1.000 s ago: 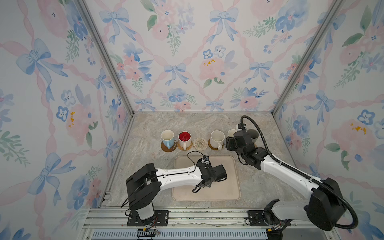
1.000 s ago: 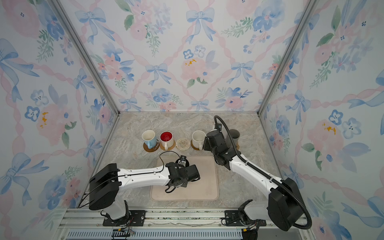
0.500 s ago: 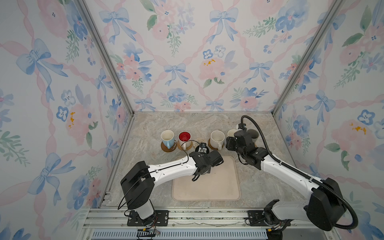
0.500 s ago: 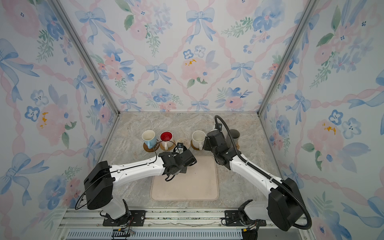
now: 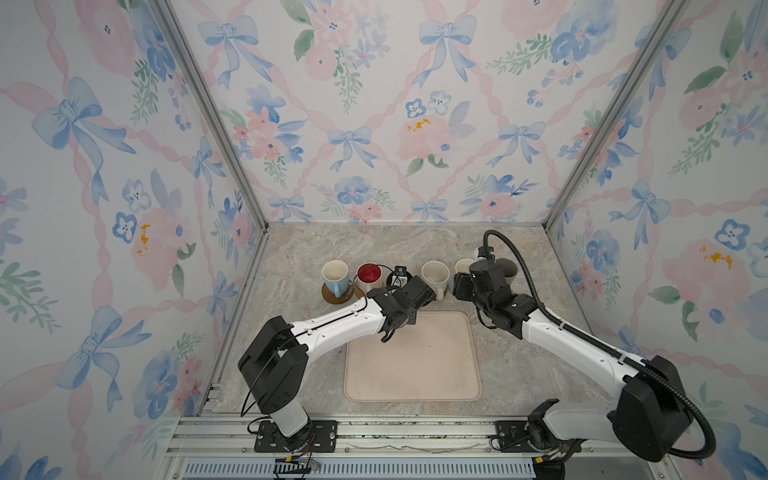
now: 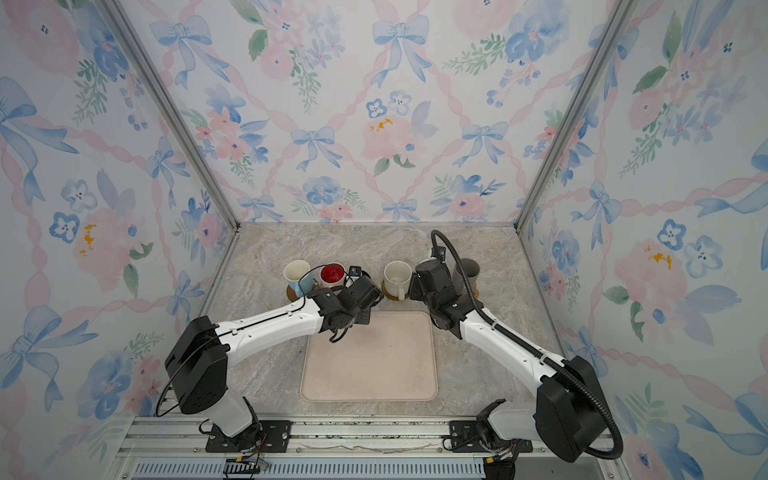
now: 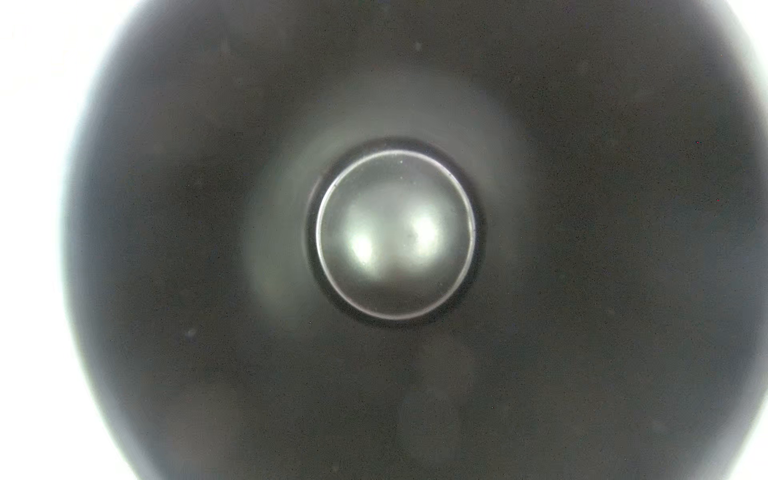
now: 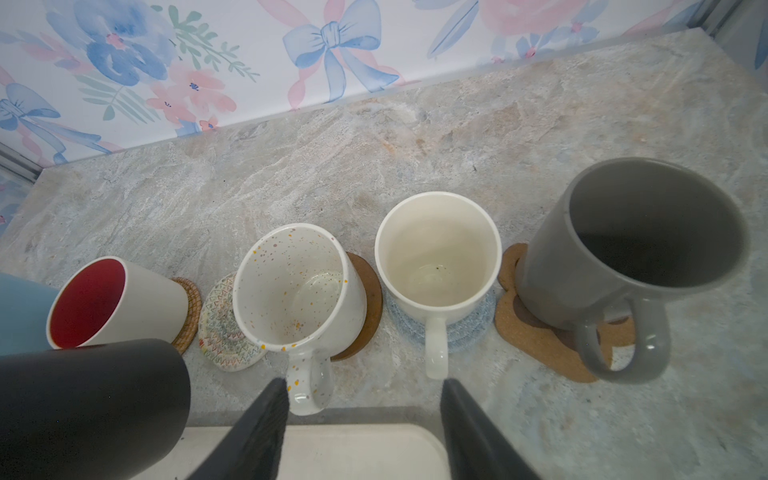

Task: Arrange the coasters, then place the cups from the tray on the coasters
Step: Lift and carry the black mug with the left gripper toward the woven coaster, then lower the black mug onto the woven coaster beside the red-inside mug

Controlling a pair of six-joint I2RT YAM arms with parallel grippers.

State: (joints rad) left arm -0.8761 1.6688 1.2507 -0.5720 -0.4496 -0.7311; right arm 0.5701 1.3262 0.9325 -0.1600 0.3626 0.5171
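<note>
Pincer (left) [image 5: 405, 283] grips black mug [image 8: 91, 399]; marble top [image 5: 374, 249], floral walls [image 5: 374, 124].

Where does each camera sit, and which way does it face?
Both top views: high in front, looking down on the flat beige tray, left arm and right arm.
Left wrist: looks straight into the glossy black mug; no body shows.
Right wrist: past the open right claw toward mugs on coasters; shares that black mug.
</note>
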